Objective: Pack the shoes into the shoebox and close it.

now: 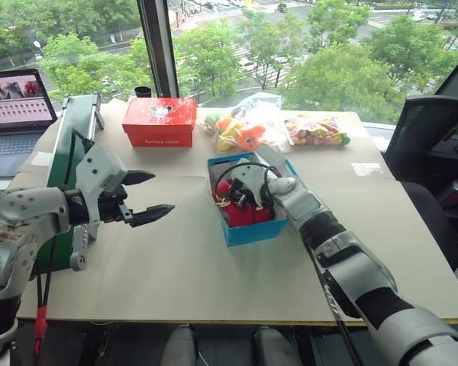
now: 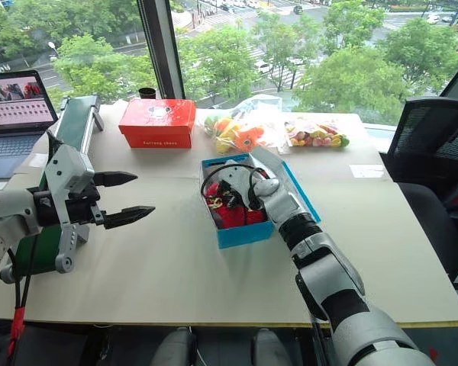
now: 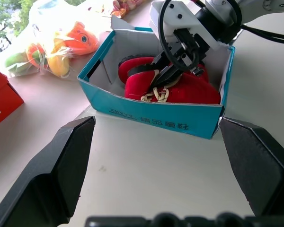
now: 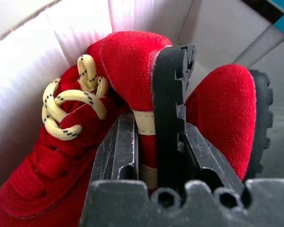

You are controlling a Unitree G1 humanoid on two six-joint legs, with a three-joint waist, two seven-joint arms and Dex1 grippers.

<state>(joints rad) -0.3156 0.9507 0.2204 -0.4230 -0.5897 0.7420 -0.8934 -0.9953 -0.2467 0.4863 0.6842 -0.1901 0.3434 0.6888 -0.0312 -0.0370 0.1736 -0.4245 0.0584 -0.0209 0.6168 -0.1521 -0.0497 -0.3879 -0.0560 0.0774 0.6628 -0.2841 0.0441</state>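
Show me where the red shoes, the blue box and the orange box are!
red shoes [image 3: 180,90], left wrist view, on the red upper.
blue box [image 3: 151,120], left wrist view, on its front wall.
orange box [image 1: 159,113], left eye view, on its lid.

shoes [image 3: 173,87] in shoebox [image 1: 253,230] mid-table, second box [image 1: 159,122] behind-left, toy bags [image 1: 244,130] behind, laptop [image 1: 15,107] far left
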